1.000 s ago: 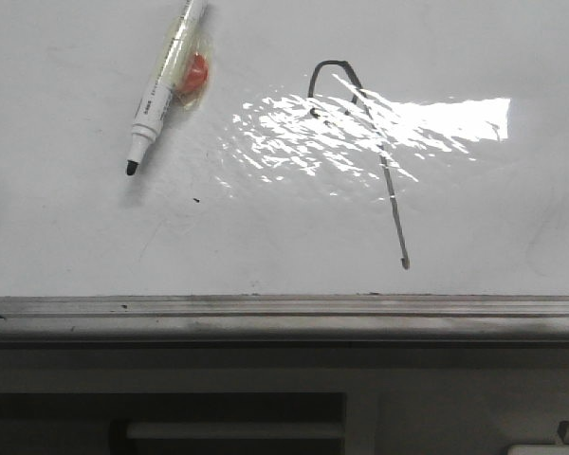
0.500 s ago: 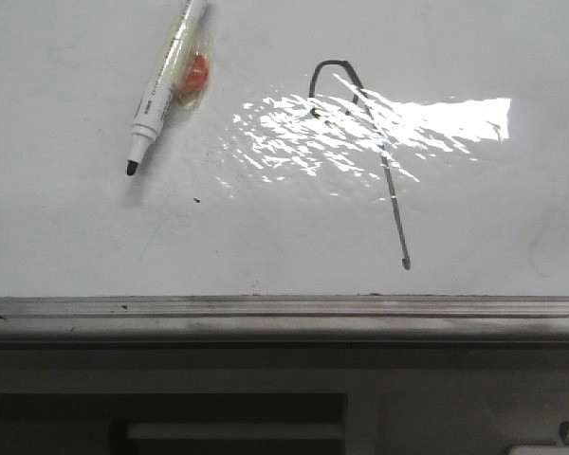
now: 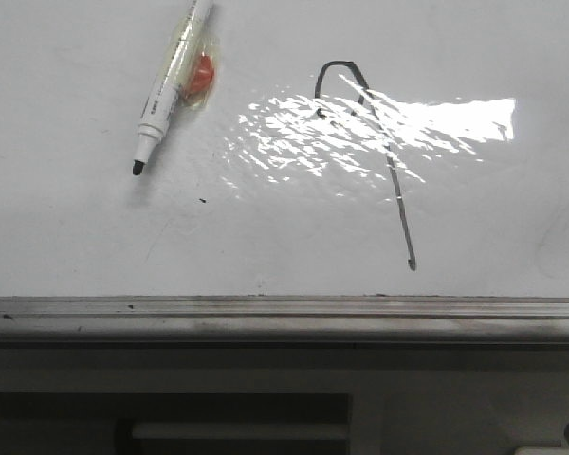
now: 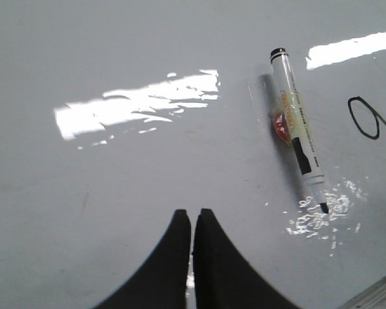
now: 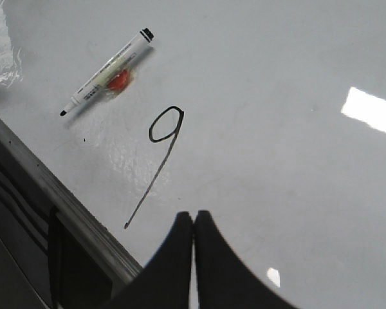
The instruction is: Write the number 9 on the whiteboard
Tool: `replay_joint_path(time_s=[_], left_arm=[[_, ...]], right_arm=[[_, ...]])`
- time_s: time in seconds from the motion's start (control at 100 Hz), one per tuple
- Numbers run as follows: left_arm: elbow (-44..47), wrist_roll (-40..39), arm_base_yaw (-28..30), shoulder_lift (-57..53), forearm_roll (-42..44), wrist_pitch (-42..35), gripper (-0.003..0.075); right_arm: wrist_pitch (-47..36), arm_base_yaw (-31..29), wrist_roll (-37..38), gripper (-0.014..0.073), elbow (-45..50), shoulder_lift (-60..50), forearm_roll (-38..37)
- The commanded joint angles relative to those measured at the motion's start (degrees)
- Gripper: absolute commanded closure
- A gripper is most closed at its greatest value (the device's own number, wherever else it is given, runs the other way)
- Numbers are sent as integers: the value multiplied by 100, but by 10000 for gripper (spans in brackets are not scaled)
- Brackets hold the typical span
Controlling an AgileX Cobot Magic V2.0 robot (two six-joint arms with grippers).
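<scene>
One whiteboard, one number 9 at three o'clock of one uncapped marker, one orange blob touching that marker, one dark speck at its six o'clock, two grippers, left and right

whiteboard white-grey | number 9 dark | marker white, black tip

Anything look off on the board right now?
The marker lies uncapped on the whiteboard, bare tip on the surface, with an orange-red blob stuck to its barrel. The 9 is drawn, with a long slanted tail. Both grippers look shut and empty.
</scene>
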Motion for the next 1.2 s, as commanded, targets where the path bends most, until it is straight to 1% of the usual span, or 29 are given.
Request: replay_joint_path(time_s=[0.0, 0.01, 0.02, 0.04, 0.06, 0.07, 0.08, 0.11, 0.16, 0.3, 0.37, 0.53, 0.7, 1.19], left_arm=[[266, -2015, 384, -267, 2645, -523, 741], [266, -2015, 384, -292, 2798, -534, 741], [356, -2323, 510, -344, 3078, -534, 741], [411, -2771, 597, -396, 3320, -521, 741], [488, -3055, 728, -479, 3592, -488, 741], [531, -3421, 816, -537, 3721, -441, 741], [531, -3421, 816, -568, 3770, -410, 741], [635, -3913, 1073, -775, 3888, -202, 741], [713, -4164, 1316, -948, 3888, 90, 741], [726, -4394, 2079, -1518, 4336, 1351, 741], [726, -4403, 2373, -1716, 4336, 1892, 741], [726, -4403, 2756, -2004, 4336, 3094, 741], [737, -4403, 2883, -2363, 4336, 3161, 741], [737, -4403, 2883, -2338, 4336, 3113, 741]], right_arm=[[-389, -48, 5, 635, -130, 67, -182], [-389, -48, 5, 635, -130, 67, -182], [-389, -48, 5, 635, -130, 67, -182], [-389, -48, 5, 635, -130, 67, -182], [-389, -48, 5, 635, -130, 67, -182], [-389, -48, 5, 635, -130, 67, -182], [-389, -48, 5, 635, -130, 67, -182], [-389, -48, 5, 635, -130, 67, -182], [-389, -48, 5, 635, -130, 67, -182], [-389, -48, 5, 635, -130, 67, -190], [-389, -48, 5, 635, -130, 67, -190], [-389, -48, 5, 635, -130, 67, -190], [-389, -48, 5, 635, -130, 67, -190], [-389, -48, 5, 635, -130, 67, -190]])
